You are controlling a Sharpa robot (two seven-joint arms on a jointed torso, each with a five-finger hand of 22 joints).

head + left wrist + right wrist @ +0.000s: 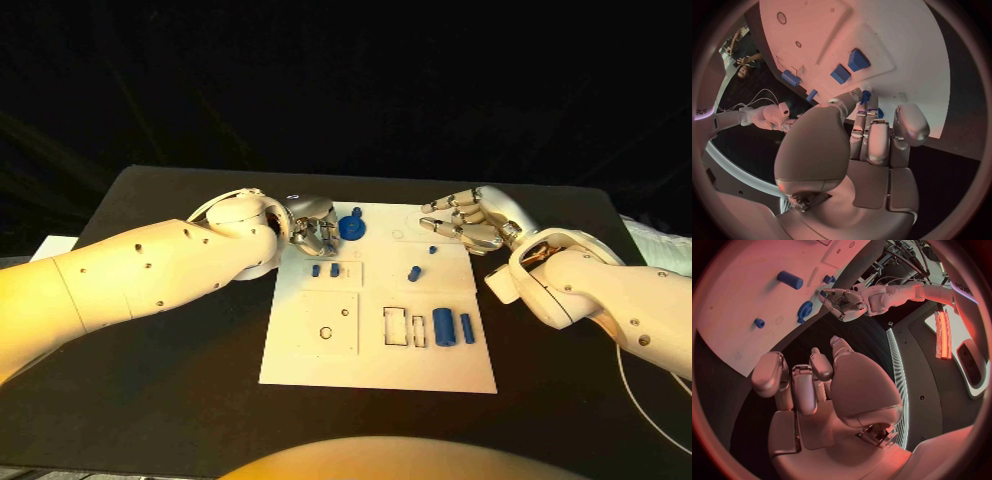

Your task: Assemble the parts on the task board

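The left hand [307, 228] sits over the board's [378, 370] far left corner, fingers curled, pinching a small blue part [865, 97] at the fingertips beside the round blue part [353, 229]. The right hand [469, 220] hovers off the far right corner, fingers loosely curled, holding nothing. The white board lies mid-table; other blue parts [444, 326] stand in it.

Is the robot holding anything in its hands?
The left hand seems to pinch a small blue part at its fingertips; where exactly cannot be told. The right hand holds nothing.
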